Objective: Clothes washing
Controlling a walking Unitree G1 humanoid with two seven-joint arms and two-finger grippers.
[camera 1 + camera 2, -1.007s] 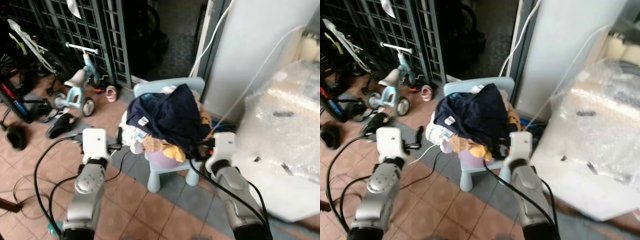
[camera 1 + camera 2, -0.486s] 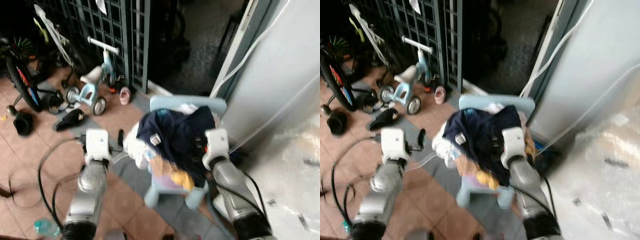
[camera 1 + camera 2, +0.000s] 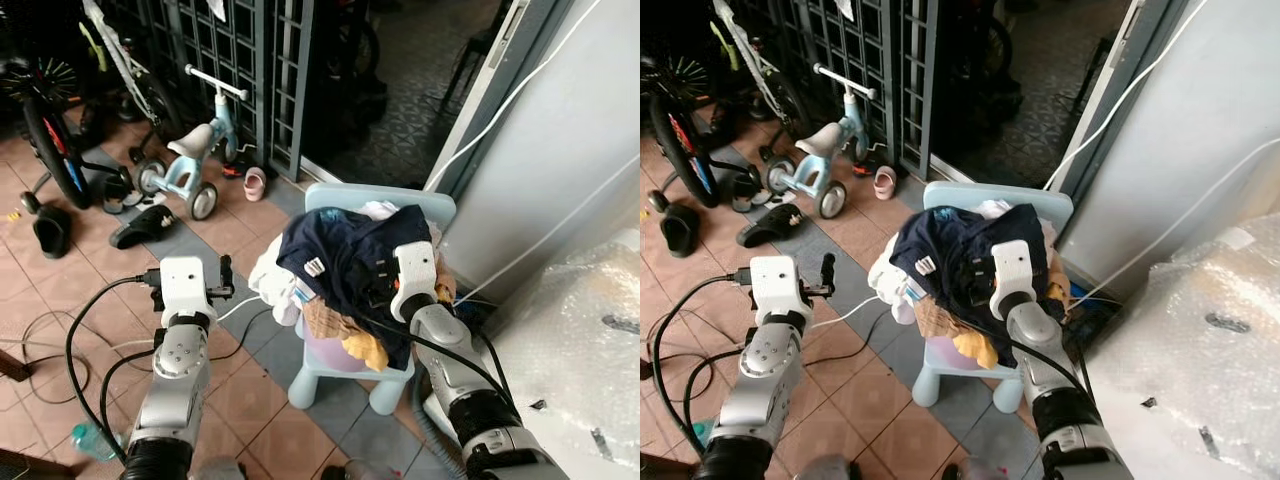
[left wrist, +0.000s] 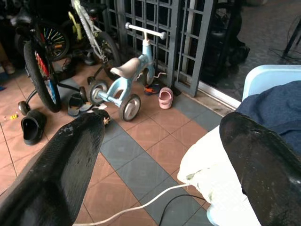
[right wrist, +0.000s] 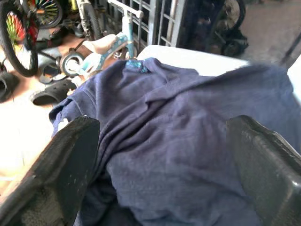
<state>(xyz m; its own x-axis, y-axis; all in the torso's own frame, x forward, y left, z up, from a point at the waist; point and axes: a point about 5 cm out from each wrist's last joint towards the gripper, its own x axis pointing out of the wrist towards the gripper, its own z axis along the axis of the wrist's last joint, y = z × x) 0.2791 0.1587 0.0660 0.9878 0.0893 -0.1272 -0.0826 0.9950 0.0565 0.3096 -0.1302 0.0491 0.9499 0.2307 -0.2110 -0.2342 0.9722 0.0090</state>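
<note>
A heap of clothes lies in a lilac tub (image 3: pixel 333 353) on a small light-blue chair (image 3: pixel 345 375). A navy garment (image 3: pixel 345 248) tops the heap, with a white cloth (image 3: pixel 270 285) at its left and a yellow checked cloth (image 3: pixel 352 338) hanging in front. My right gripper (image 3: pixel 382 288) is open, its fingers spread wide just over the navy garment (image 5: pixel 178 141) at the right side of the heap. My left gripper (image 3: pixel 226 272) is open and holds nothing. It hovers left of the chair, a little apart from the white cloth (image 4: pixel 216 179).
A light-blue balance trike (image 3: pixel 195 165), a bicycle (image 3: pixel 50 130), sandals (image 3: pixel 145 228) and a pink shoe (image 3: pixel 254 184) stand before a metal gate (image 3: pixel 250 60). Cables (image 3: pixel 60 340) trail over the tiled floor. A white wall (image 3: pixel 560 150) and a bubble-wrapped bulk (image 3: pixel 590 340) close off the right.
The camera has shifted. My right gripper has moved from beside the chair's right edge up onto the heap, over the navy garment. The left gripper stays left of the chair.
</note>
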